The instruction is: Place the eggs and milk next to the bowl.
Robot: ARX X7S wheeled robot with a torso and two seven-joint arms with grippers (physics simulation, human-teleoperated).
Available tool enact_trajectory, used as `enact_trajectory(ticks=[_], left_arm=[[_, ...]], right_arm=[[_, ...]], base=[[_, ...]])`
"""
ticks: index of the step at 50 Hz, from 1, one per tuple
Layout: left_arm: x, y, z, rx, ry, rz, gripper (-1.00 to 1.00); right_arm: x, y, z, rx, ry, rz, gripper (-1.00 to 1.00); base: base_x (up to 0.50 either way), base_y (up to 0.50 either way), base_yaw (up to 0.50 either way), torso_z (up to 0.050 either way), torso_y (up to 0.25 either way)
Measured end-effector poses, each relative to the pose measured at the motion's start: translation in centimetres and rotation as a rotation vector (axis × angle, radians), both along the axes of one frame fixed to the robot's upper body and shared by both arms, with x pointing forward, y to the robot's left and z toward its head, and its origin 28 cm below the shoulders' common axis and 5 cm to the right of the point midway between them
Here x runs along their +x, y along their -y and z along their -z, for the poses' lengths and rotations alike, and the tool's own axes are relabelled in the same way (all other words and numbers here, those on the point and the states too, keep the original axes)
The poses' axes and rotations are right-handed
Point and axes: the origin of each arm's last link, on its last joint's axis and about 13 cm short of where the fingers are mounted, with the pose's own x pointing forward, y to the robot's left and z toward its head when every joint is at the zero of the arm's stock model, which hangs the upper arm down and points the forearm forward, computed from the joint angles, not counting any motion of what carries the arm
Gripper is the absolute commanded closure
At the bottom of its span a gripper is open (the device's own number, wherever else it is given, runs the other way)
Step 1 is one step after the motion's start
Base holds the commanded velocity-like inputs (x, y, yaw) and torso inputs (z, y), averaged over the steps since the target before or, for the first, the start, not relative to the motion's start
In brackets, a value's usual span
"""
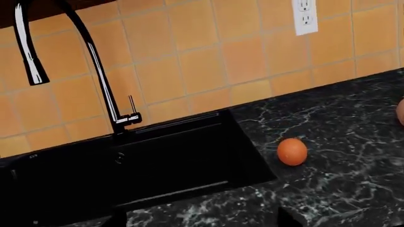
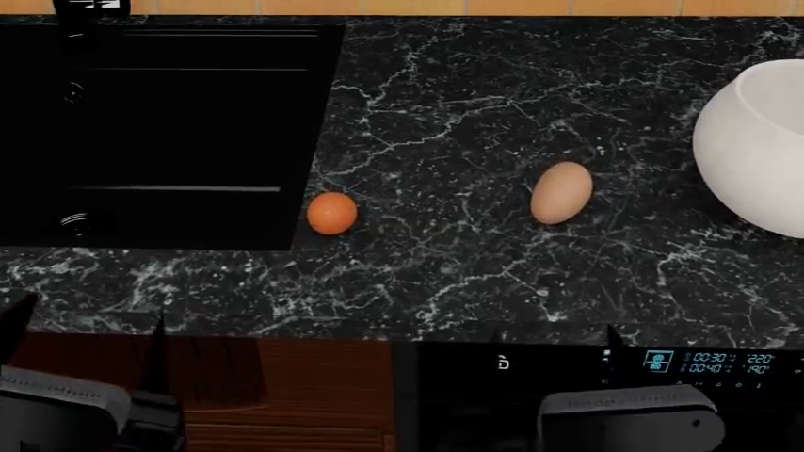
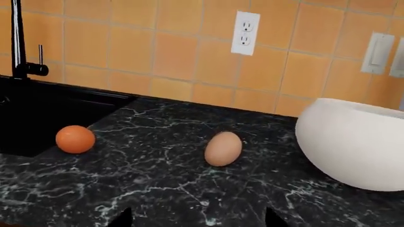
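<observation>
**Inspector:** Report the eggs, the bowl, the milk.

**Operator:** The orange-brown egg (image 2: pixel 331 213) lies on its own just beside the sink's right edge. The pale tan egg (image 2: pixel 562 192) lies further right, between that egg and the bowl (image 2: pixel 754 151), apart from both. No view shows the carton.

**Inspector:** Differences between views?

**Operator:** Only my head and right wrist views take in both eggs whole with the bowl's bulging side. My left wrist view shows the orange egg whole and just a sliver of the tan one at the frame edge, plus most of the curved faucet (image 1: pixel 94 66). The head view alone shows an appliance display (image 2: pixel 710 362) at the counter front; its small digits are not clearly legible.

**Inspector:** Materials?

**Operator:** Eggs smooth; bowl matte white, round-mouthed; countertop (image 2: pixel 477 273) black marble with white veins; sink (image 2: pixel 164 132) black; wall of orange tiles (image 3: pixel 177 56) carrying a white outlet (image 3: pixel 245 33).

**Inspector:** Your pincers?

**Operator:** Both sit low at the counter's front edge, holding nothing visible. Only dark tips show in each wrist view, so I cannot tell whether they are spread.
</observation>
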Motion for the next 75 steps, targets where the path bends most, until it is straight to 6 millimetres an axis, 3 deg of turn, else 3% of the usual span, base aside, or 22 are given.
enact_trajectory(ticks=[11, 29, 45, 69, 75], left_arm=[[1.9, -1.0, -3.3, 0.028, 0.033, 0.004, -1.0], [3.0, -1.6, -6.1, 0.046, 0.063, 0.006, -1.0], [3.8, -1.8, -7.1, 0.046, 0.073, -0.013, -1.0], [3.9, -2.0, -7.1, 0.05, 0.082, -0.009, -1.0], [3.8, -2.1, -7.0, 0.05, 0.081, -0.004, -1.0]], right_arm=[[1.6, 1.7, -3.3, -0.027, 0.04, 0.013, -1.0], [2.2, 3.5, -6.6, -0.054, 0.08, 0.027, -1.0], [2.0, 4.4, -8.0, -0.074, 0.093, 0.04, -1.0], [1.9, 4.4, -8.1, -0.091, 0.081, 0.029, -1.0], [1.9, 4.2, -8.2, -0.097, 0.08, 0.026, -1.0]], base=[[0.0, -0.15, 0.0, 0.0, 0.0], [0.0, -0.5, 0.0, 0.0, 0.0], [0.0, -0.5, 0.0, 0.0, 0.0], [0.0, -0.49, 0.0, 0.0, 0.0], [0.0, 0.0, 0.0, 0.0, 0.0]])
